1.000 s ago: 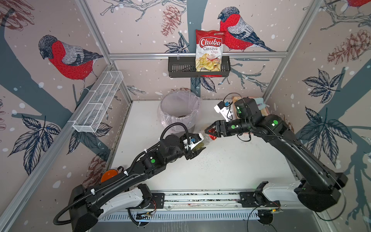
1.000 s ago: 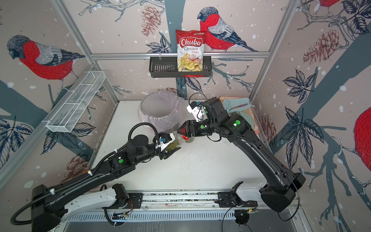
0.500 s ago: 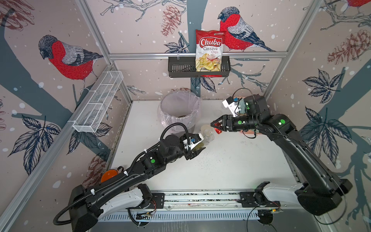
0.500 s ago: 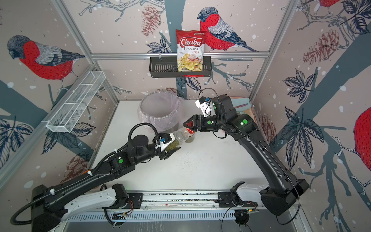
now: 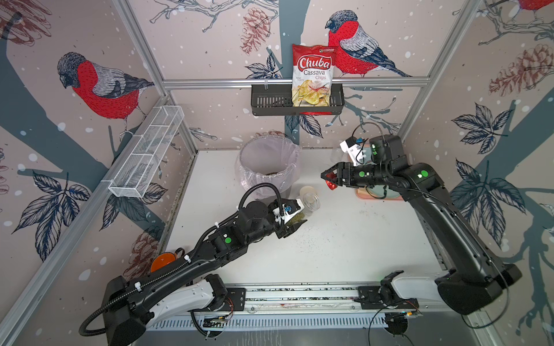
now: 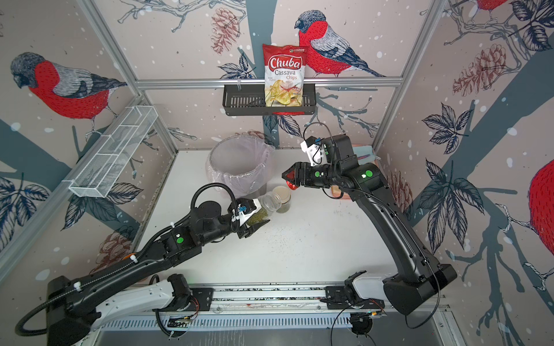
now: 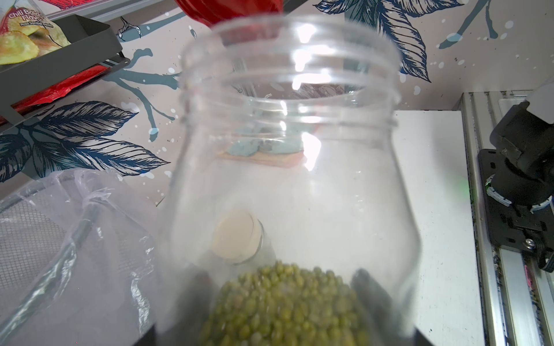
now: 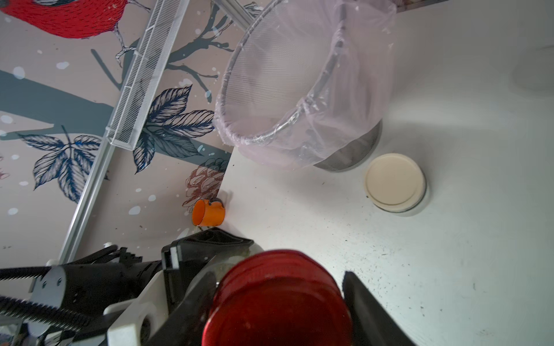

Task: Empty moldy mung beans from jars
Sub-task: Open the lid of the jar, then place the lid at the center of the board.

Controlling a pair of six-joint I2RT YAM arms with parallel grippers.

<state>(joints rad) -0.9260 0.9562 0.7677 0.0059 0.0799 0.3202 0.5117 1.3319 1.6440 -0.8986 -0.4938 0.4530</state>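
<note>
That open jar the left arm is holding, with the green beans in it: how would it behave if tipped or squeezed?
The mung beans are loose grains, so they would probably slide and pour fast through the wide mouth. The jar looks clear and smooth, likely light and a bit slippery in the left end effector.

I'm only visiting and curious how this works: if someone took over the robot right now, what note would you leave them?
Left gripper: shut on the open jar, which is tilted with beans inside.
Right gripper: shut on the red lid, held above the table.
Beige-lidded jar: stands closed beside the bin.
Done: red lid is off.
Left: pour the beans into the bin, then open and empty the beige-lidded jar.
</note>
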